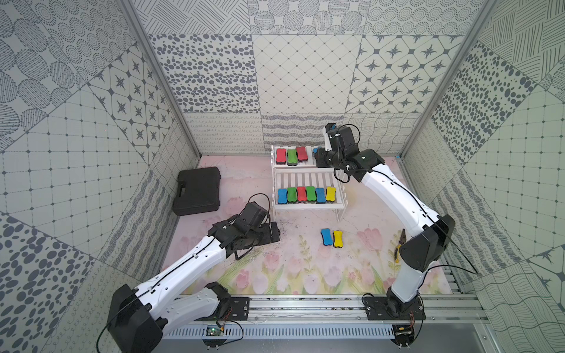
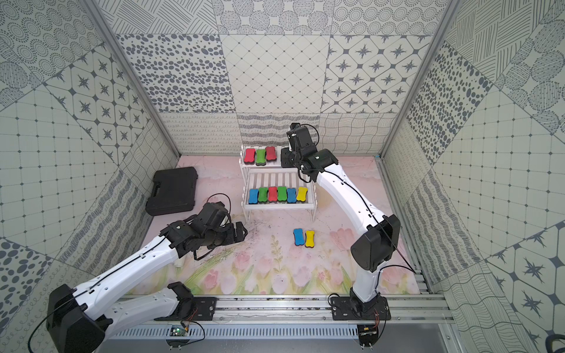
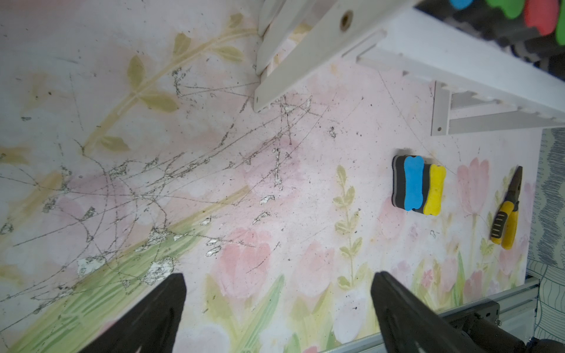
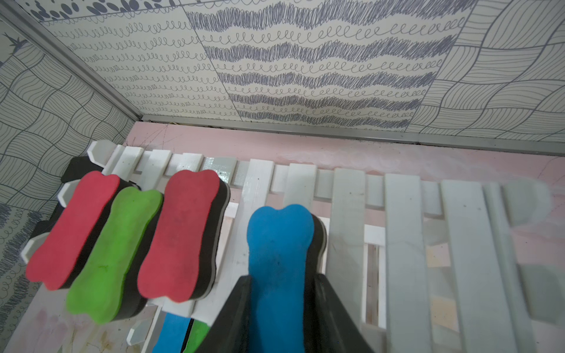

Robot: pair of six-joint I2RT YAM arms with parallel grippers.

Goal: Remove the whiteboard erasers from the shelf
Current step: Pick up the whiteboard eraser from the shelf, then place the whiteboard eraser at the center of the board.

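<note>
Top views show a black case lying shut on the desk well to the left of the shelf, apart from the work. Nearer, off the shelf's front-left leg, the left gripper hangs low over bare desk. The left wrist view shows its jaws spread wide with nothing between them, so I judge it parked clear of the other arm's path.

On the shelf's upper tier a red eraser, a green eraser and a second red eraser lie side by side, touching. On the lower tier a row of six erasers sits against the front rail, which probably keeps them from sliding off.

Just right of the second red eraser on the upper tier, the right gripper is clamped on the gripped blue eraser. Its jaws pinch the waisted sides, the narrowest place and likely the surest hold. I cannot tell whether the block's felt base has left the slats.

In front of the shelf's right end, on the desk, a loose blue eraser and a yellow eraser lie touching. They are already off the shelf, set close together, perhaps to leave room for the rest.

Further right of the shelf's front, yellow-handled pliers lie on the desk, partly hidden by the right arm in the top views.
</note>
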